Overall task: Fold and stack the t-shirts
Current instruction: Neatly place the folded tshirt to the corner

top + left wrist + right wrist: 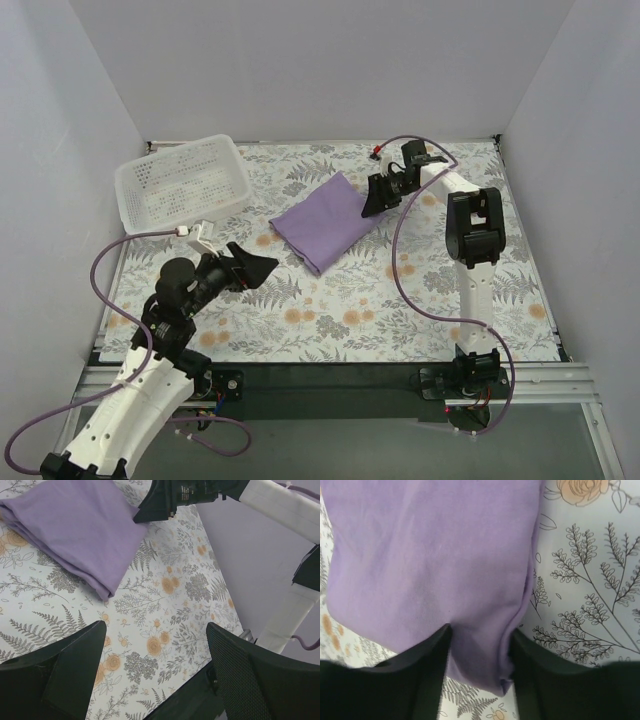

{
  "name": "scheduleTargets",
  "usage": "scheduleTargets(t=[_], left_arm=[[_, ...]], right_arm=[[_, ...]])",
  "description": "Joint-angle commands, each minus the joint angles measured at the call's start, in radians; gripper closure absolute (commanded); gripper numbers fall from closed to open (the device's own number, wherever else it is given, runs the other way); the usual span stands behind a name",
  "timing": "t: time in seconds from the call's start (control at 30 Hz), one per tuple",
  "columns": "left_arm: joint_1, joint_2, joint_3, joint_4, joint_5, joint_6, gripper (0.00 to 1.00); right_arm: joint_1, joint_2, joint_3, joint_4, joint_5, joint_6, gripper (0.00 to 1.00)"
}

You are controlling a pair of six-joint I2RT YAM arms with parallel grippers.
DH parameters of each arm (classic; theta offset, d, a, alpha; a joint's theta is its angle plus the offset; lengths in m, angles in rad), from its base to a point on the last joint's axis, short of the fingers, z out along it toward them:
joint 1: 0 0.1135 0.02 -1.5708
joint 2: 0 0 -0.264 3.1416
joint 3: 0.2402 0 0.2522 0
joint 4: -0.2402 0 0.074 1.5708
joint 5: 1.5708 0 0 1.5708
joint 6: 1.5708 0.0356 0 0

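Observation:
A folded purple t-shirt (325, 220) lies on the floral tablecloth at the middle back. It also shows in the left wrist view (75, 527) and fills the right wrist view (430, 555). My right gripper (378, 197) is at the shirt's right corner. Its jaws stand partly apart on either side of that corner (480, 650), both touching the cloth, which ridges up against the right finger. My left gripper (250, 268) is open and empty, hovering over the cloth in front and to the left of the shirt (156, 645).
A white plastic basket (182, 182) stands at the back left. The floral tablecloth (400, 310) covers the table. White walls close in on the left, back and right. A dark rail runs along the near edge (330, 375).

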Motion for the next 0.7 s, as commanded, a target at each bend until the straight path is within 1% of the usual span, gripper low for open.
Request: scheduleTargets(t=[0.0,0.07,0.1,0.13,0.17,0.3,0.33,0.4,0.43,0.5,0.53,0.6,0.63,0.67], left_arm=[[0.006,-0.03,0.001,-0.069,0.008,-0.028,0.2],[0.006,-0.04,0.004,-0.088,0.003,-0.025,0.2],[0.006,-0.042,0.002,-0.093,0.0,-0.025,0.2],[0.006,-0.047,0.004,-0.096,-0.001,-0.023,0.2],[0.008,-0.051,0.004,-0.102,-0.004,-0.022,0.2],[0.006,-0.054,0.01,-0.108,-0.008,-0.017,0.2],[0.006,-0.054,0.01,-0.108,-0.006,-0.015,0.2],[0.006,-0.051,0.01,-0.108,-0.006,-0.012,0.2],[0.006,-0.051,0.008,-0.105,-0.003,-0.011,0.2],[0.006,-0.051,0.004,-0.105,0.0,-0.009,0.2],[0.006,-0.05,0.001,-0.103,0.002,-0.008,0.2],[0.006,-0.053,-0.008,-0.094,0.009,-0.008,0.2],[0.006,-0.053,-0.011,-0.09,0.011,-0.009,0.2],[0.006,-0.054,-0.019,-0.082,0.017,-0.009,0.2]], right_arm=[[0.001,0.027,0.004,-0.029,-0.006,0.016,0.5],[-0.007,0.029,0.001,-0.03,-0.003,0.013,0.66],[-0.01,0.027,-0.004,-0.03,0.002,0.01,0.87],[-0.013,0.02,-0.008,-0.03,0.011,0.007,0.97],[-0.03,0.014,-0.022,-0.029,0.015,0.002,0.99],[-0.108,-0.038,-0.066,-0.027,0.043,-0.029,0.99],[-0.152,-0.066,-0.079,-0.029,0.072,-0.036,0.99],[-0.188,-0.095,-0.109,-0.029,0.124,-0.075,0.99],[-0.253,-0.126,-0.122,-0.027,0.185,-0.091,0.99],[-0.3,-0.155,-0.146,-0.026,0.257,-0.15,0.99],[-0.344,-0.176,-0.149,-0.021,0.337,-0.164,0.99],[-0.387,-0.19,-0.149,-0.024,0.4,-0.193,0.99],[-0.427,-0.201,-0.146,-0.023,0.489,-0.196,0.99],[-0.442,-0.204,-0.145,-0.016,0.541,-0.196,0.99]])
